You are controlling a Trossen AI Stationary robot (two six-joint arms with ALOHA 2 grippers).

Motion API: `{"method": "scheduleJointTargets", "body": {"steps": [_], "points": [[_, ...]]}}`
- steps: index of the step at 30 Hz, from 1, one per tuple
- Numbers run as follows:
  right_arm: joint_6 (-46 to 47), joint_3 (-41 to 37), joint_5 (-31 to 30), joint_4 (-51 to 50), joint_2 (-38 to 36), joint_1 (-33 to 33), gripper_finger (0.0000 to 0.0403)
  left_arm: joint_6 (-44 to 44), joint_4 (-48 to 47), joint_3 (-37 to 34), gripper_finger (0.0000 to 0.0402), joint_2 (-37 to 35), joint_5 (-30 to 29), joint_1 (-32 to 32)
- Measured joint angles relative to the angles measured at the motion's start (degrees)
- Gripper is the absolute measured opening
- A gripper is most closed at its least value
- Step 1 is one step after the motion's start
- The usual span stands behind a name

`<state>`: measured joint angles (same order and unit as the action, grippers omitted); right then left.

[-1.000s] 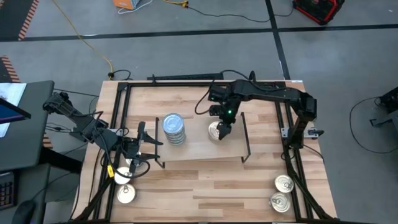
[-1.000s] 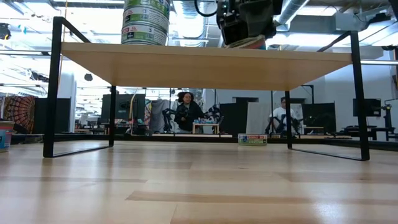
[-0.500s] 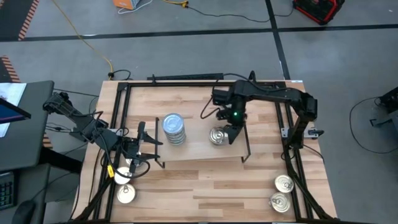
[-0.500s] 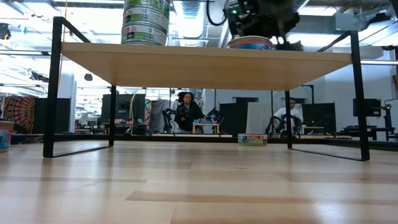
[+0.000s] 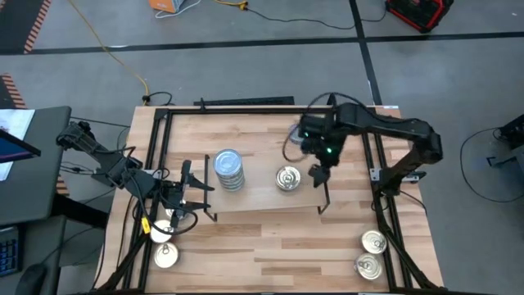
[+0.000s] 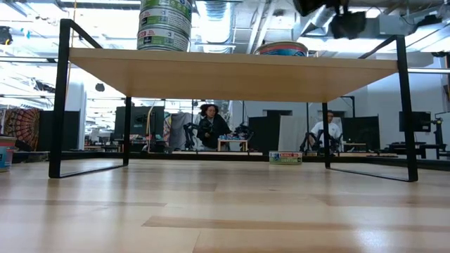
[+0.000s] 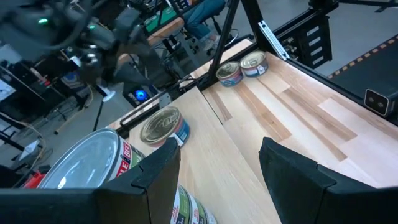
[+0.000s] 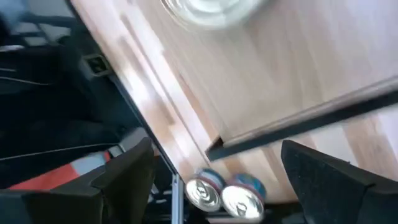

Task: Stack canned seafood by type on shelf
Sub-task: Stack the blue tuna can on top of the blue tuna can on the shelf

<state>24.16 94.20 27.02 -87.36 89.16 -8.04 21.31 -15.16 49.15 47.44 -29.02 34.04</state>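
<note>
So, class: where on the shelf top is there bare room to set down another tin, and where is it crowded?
Free: the shelf front strip, and the gap between the stack and the single tin. Crowded: the right end, where the right gripper hangs open beside that tin, and the left end near the left gripper.

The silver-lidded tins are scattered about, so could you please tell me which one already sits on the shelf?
The lone silver-lidded tin on the shelf, right of the blue-grey stack. The other silver tins lie on the table, two front right and two front left.
</note>
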Motion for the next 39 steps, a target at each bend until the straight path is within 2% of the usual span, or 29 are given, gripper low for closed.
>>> {"method": "scheduleJointTargets", "body": {"steps": [5, 13, 18, 23, 31, 39], "points": [[5.87, -5.94, -1.29, -2.57, -1.57, 8.96, 0.0364, -1.18, -0.42, 0.01, 0.0210, 0.00, 0.00, -0.02], [24.72, -13.71, -3.92, -1.05, -6.04, 23.18, 0.0325, -4.20, -2.24, 0.01, 0.0210, 0.00, 0.04, -0.02], [34.36, -19.09, -8.45, 3.54, -7.60, 32.40, 0.0307, -5.46, -3.94, -0.01, 0.0210, 0.00, -0.08, -0.02], [39.76, -25.55, -11.99, 8.94, -7.39, 41.12, 0.0305, -5.96, -5.27, -0.01, 0.0210, 0.02, -1.60, -0.02], [54.41, -36.91, -11.39, 17.92, -7.36, 50.01, 0.0296, -9.24, -5.11, 0.00, 0.0210, 0.02, -1.86, 0.00], [65.27, -42.85, -10.59, 21.41, -7.32, 55.97, 0.0285, -16.61, -5.10, 0.00, 0.0210, 0.17, -1.66, 0.00]]}}
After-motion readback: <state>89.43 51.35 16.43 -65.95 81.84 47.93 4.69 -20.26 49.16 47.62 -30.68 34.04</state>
